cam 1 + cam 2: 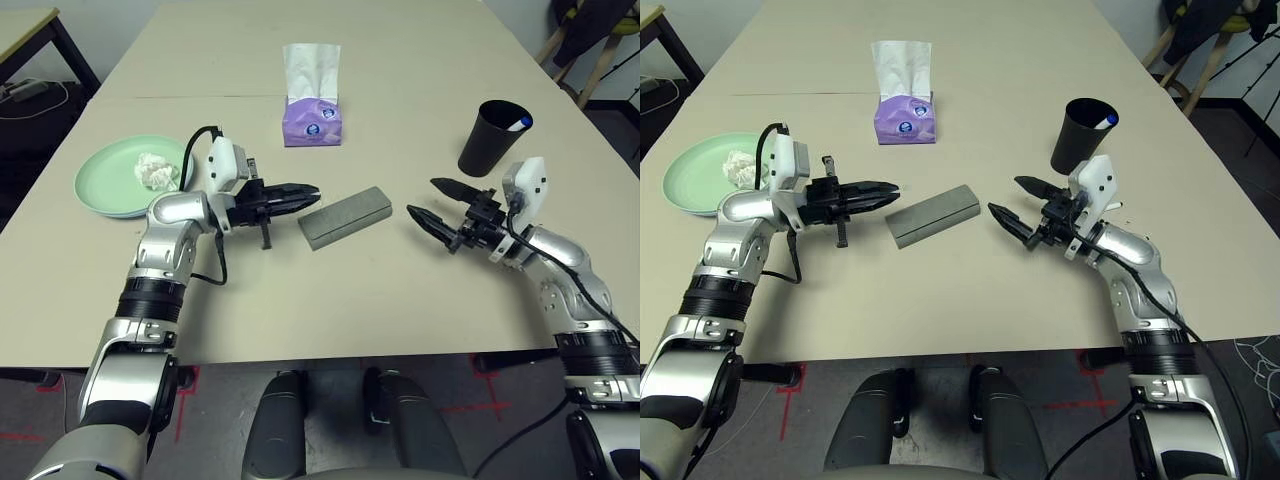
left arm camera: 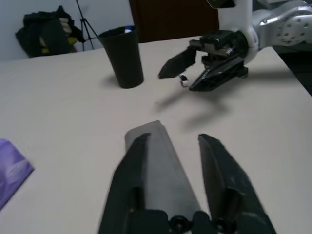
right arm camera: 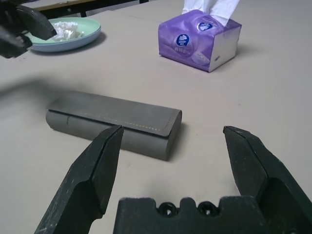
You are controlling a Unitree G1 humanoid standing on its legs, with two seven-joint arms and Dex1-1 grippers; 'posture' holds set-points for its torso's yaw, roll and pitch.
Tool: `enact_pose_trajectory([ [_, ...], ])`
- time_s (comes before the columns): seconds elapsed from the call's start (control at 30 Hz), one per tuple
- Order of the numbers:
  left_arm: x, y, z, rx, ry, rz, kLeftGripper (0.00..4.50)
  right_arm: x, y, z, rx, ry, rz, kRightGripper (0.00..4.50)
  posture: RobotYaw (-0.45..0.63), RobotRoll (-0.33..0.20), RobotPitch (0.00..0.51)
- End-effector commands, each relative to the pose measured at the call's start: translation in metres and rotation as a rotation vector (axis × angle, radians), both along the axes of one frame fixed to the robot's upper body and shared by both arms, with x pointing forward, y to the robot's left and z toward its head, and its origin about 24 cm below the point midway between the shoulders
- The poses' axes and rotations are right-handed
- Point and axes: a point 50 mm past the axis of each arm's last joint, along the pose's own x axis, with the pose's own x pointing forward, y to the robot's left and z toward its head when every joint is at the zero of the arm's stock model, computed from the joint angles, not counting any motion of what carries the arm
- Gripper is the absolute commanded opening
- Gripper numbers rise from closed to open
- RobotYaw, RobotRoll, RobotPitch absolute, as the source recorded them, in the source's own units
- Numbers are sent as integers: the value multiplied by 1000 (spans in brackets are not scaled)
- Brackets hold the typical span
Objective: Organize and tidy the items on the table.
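Note:
The grey glasses case [image 1: 345,217] lies slantwise on the table [image 1: 330,300], near its middle. My left gripper [image 1: 312,193] hovers at the case's left end with its fingers parted; in the left wrist view the case [image 2: 156,161] shows between them. To the right of the case, a short gap away, my right gripper [image 1: 421,197] stands wide open and faces the case [image 3: 117,122]. At the left, a pale green plate [image 1: 105,185] holds a crumpled white tissue wad [image 1: 155,170]. A black cup [image 1: 492,138] with a blue-capped pen [image 1: 520,123] in it stands at the right.
A purple tissue box [image 1: 312,118] stands behind the case, mid-table. A dark-framed side desk [image 1: 30,35] is off the far left corner. Wooden furniture legs [image 1: 590,55] show past the far right edge.

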Motion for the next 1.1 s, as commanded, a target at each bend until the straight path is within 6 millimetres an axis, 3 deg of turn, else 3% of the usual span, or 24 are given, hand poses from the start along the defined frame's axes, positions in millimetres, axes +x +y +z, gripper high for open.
enact_pose_trajectory([
  [0.03,-12,-7,-11,38,49,-84,3249,1,-3,5,-63,-1,-5,4500,62,0,165],
  [0.13,-19,-15,-13,12,47,-142,4471,6,-10,12,-106,16,-17,4500,55,0,165],
  [0.3,-18,-27,-16,12,48,-169,4471,16,-34,24,-353,156,-50,4500,50,0,163],
  [0.63,-13,-34,-12,-37,40,-182,4471,15,-67,47,-1024,224,170,4500,50,0,158],
  [0.9,-9,-35,-14,-73,104,-94,4471,19,-75,60,-1349,214,336,4500,60,0,161],
  [1.1,-8,-37,-16,-120,114,-41,4471,17,-71,52,-1488,174,468,4500,65,0,166],
])
